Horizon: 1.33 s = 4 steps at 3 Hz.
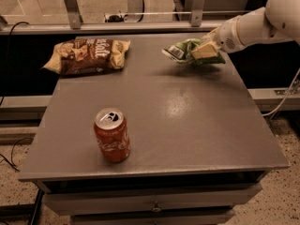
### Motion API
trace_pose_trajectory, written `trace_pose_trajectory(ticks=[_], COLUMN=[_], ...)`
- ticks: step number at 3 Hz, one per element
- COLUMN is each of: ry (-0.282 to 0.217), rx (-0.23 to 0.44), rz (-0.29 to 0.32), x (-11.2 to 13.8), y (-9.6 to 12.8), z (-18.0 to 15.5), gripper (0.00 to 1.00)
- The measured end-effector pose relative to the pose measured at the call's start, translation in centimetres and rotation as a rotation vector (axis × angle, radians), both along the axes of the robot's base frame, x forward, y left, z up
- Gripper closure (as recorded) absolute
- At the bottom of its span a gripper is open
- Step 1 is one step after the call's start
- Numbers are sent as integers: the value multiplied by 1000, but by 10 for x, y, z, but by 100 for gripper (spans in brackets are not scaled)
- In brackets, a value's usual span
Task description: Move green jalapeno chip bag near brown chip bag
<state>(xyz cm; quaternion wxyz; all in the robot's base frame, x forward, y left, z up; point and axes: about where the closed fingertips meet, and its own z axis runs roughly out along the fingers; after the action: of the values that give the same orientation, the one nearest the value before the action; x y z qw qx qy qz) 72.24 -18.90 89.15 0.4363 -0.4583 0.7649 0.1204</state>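
Gripper (205,50) is closed on the green jalapeno chip bag (183,50), which appears raised just off the worktop (187,121) so it can travel freely. Brown chip bag (86,56) lies well apart from the gripper, along the same far edge; transfer judged incomplete.

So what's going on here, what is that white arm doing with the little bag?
A robot arm reaches in from the right, and its gripper is shut on a small green chip bag at the far right of the table, apparently just above the surface. A bigger brown chip bag lies at the far left corner, well apart from it. A red soda can stands near the front.
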Motion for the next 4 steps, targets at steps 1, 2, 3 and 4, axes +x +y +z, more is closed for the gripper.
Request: trace_pose_trajectory(ticks=[1, 2, 3, 4], ry=[13, -3, -42, -103], rx=[17, 38, 61, 96], rz=[15, 96, 198, 296], x=[-3, -4, -3, -3], y=[4, 43, 92, 136], z=[-8, -12, -13, -1], gripper=[100, 100, 100, 100])
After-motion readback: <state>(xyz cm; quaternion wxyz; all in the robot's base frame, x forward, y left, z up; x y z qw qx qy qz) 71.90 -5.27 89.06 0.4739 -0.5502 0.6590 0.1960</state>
